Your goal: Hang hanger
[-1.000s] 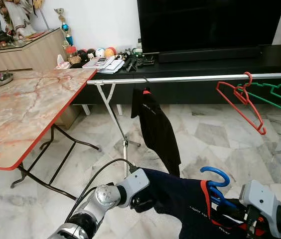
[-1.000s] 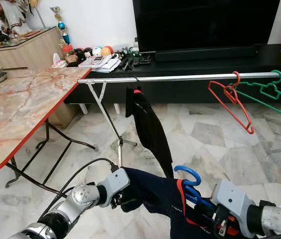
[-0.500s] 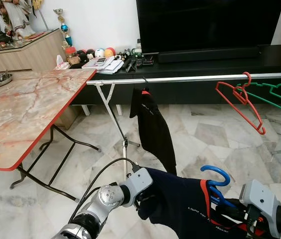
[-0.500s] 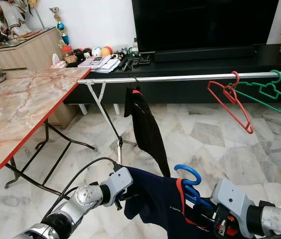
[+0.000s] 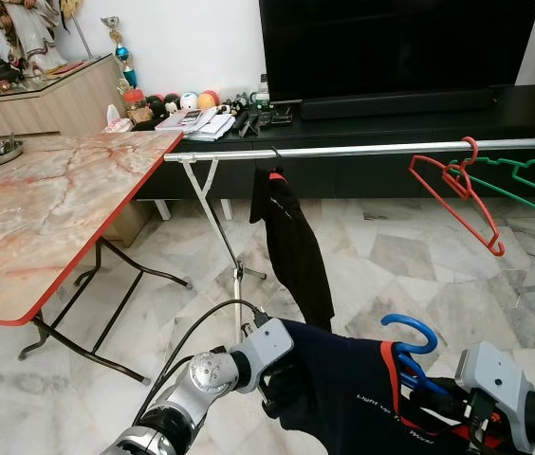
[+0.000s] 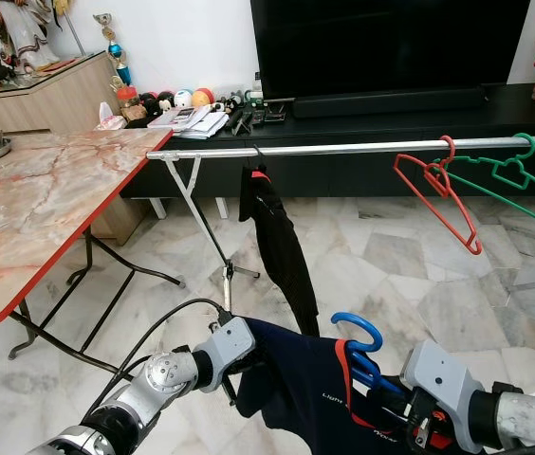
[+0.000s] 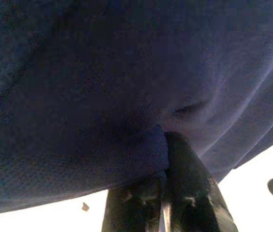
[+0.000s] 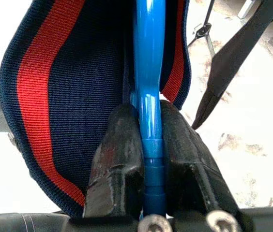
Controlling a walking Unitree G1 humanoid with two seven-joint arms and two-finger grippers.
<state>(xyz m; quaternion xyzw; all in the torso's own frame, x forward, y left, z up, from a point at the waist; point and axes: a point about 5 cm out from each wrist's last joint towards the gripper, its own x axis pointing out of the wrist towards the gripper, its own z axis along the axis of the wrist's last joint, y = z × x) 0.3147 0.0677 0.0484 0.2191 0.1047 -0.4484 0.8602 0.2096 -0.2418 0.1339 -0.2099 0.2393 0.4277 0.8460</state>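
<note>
Carrying a dark navy garment with red collar trim [image 5: 362, 398], the glossy blue plastic hanger [image 8: 148, 96] sits low in front of the robot, below the silver clothes rail [image 5: 362, 150]. The right gripper [image 8: 148, 159] is pressed together around its stem. The left gripper [image 7: 163, 193] pinches a navy fabric fold.

Ahead of me the rail [image 5: 362, 149] runs left to right; a black garment [image 5: 291, 237] hangs near its left end, a red hanger [image 5: 457, 190] and a green hanger [image 5: 524, 175] crowd its right; between them the bar is bare; the marble table [image 5: 40, 218] blocks my left.
</note>
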